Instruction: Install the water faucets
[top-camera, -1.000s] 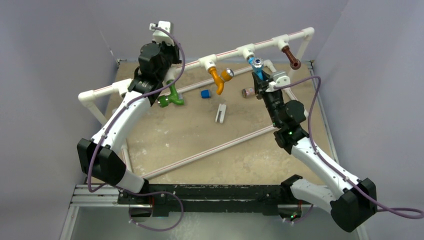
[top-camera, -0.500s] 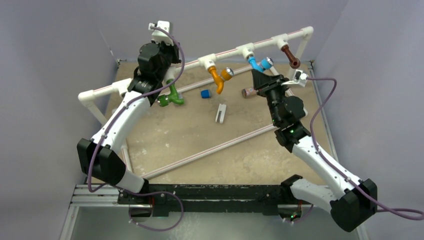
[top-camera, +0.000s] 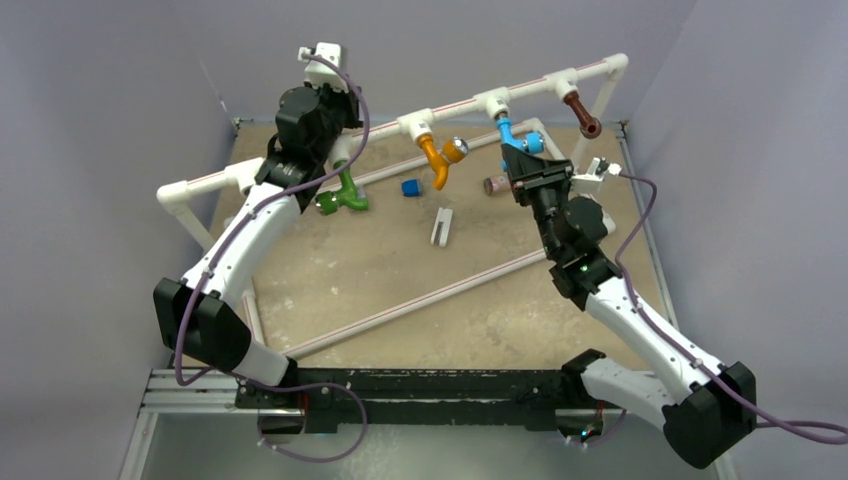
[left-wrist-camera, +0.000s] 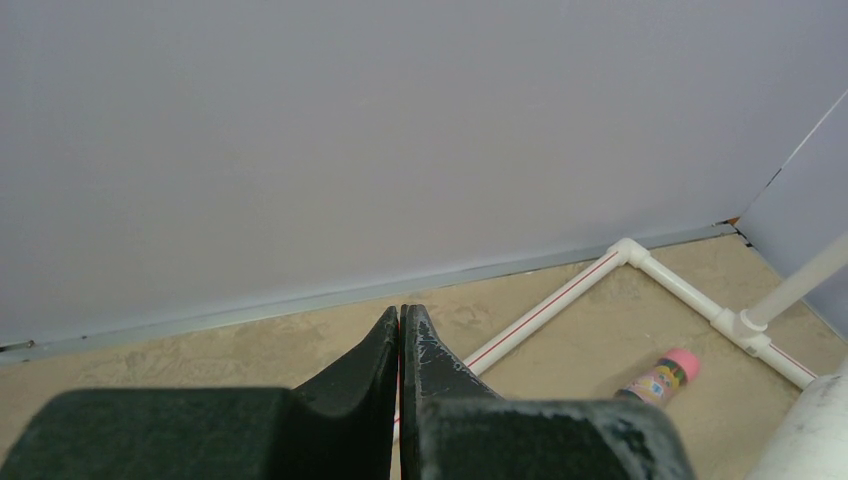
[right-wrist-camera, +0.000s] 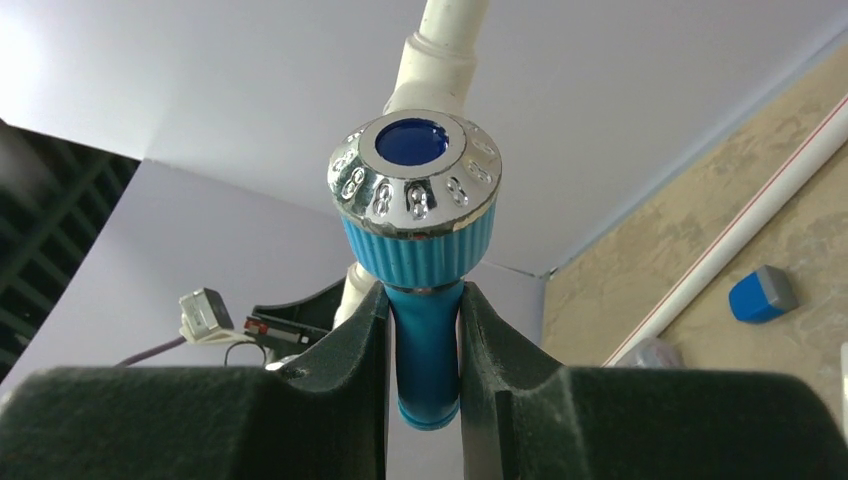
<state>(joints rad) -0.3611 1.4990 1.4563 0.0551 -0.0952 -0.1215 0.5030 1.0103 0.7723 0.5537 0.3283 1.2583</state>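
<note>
- the right gripper (right-wrist-camera: 423, 300) has its 2 fingers drawn in narrow on the blue faucet (right-wrist-camera: 420, 245). they pinch the smooth stem just under the ribbed collar and the silver knob (right-wrist-camera: 415, 170).
- that faucet hangs at the raised white pipe rail (top-camera: 530, 88), under the tee fitting (top-camera: 493, 101) that sits between the orange faucet (top-camera: 437, 158) and the brown faucet (top-camera: 581, 113).
- its long axis runs from the fingers up and back toward the tee, with the knob turned to face the wrist camera.
- from the right wrist the tee lies straight behind and above the knob, so the joint is hidden. i can't tell whether the inlet is fully seated.
- to my eye the next move turns on that line. a push or twist should travel along the stem toward the tee, since a sideways load could cock the stem in the socket.
- the left gripper (left-wrist-camera: 400, 330) has its fingers pressed together with nothing between them, aimed at the back wall (left-wrist-camera: 400, 130). it is up by the left part of the rail, well apart from the blue faucet, so the right arm is the nearer 1.
- the green faucet (top-camera: 345, 190) sits low, just beside the left arm. i can't tell whether it is on a fitting or lying loose.
</note>
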